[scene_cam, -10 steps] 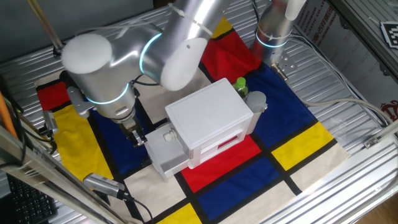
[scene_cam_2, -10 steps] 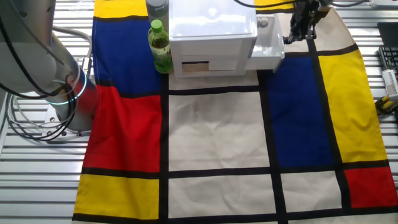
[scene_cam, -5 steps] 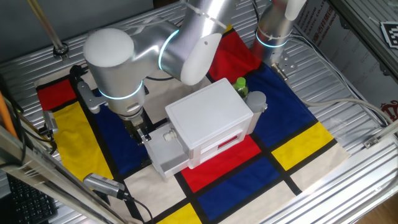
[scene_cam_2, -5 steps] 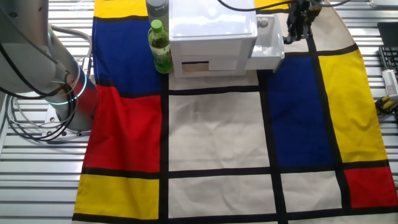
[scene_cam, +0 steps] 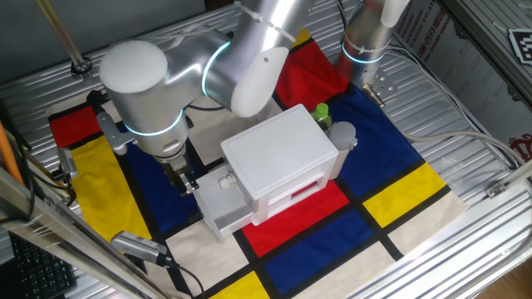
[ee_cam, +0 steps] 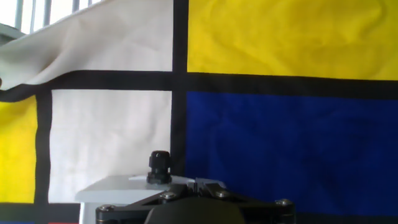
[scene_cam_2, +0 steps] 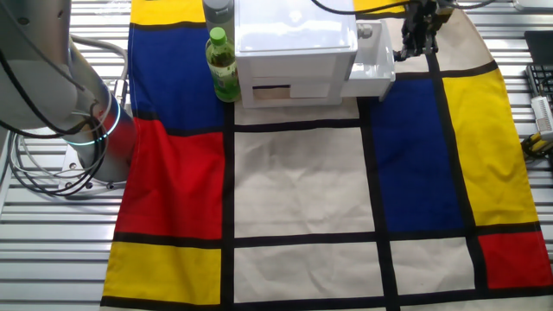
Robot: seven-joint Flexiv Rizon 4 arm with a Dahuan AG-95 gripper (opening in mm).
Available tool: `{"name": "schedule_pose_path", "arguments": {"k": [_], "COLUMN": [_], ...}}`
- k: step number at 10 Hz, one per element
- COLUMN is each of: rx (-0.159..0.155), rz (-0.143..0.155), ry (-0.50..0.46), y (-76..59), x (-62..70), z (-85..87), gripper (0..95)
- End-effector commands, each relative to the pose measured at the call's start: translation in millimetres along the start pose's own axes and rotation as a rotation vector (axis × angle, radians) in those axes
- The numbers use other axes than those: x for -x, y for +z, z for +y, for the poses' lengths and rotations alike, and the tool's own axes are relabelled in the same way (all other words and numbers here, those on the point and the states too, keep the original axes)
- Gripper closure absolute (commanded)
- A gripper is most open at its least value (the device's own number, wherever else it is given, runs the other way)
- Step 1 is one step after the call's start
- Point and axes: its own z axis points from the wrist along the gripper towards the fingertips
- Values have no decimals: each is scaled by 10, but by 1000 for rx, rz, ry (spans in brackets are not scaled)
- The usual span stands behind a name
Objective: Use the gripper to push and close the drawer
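The pale grey drawer point(scene_cam: 223, 202) sticks out of the left side of the white cabinet point(scene_cam: 283, 154). My gripper point(scene_cam: 188, 184) hangs just left of the drawer's front, fingers pointing down and close to it; I cannot tell if they touch. In the other fixed view the gripper point(scene_cam_2: 409, 50) stands right of the drawer point(scene_cam_2: 370, 60) and the cabinet point(scene_cam_2: 294, 39). In the hand view the gripper point(ee_cam: 198, 183) looks shut and empty. The drawer's corner point(ee_cam: 115, 188) with a small black knob point(ee_cam: 158, 167) lies just left of it.
A green bottle point(scene_cam: 322, 114) and a grey jar point(scene_cam: 342, 134) stand behind the cabinet. A second arm base point(scene_cam: 366, 41) stands at the back. A tool point(scene_cam: 137, 245) lies by the cloth's front left edge. The coloured checked cloth point(scene_cam_2: 294, 190) covers the table.
The arm's elbow swung right and then back left. The gripper shifted only slightly and stays beside the drawer's front. The drawer has not moved.
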Motion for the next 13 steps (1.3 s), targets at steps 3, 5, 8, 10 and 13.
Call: {"name": "schedule_pose_path", "arguments": {"k": [3,5,8,10,13], "rx": [-4,1,2,3,1], "rz": [10,9,10,10,18], "ry": [33,46,55,62,76], "y": [90,79,91,118,166], "x": [299,395,458,516,593], "z": [173,251,302,348,413], "gripper": [950,950,950,950,950]}}
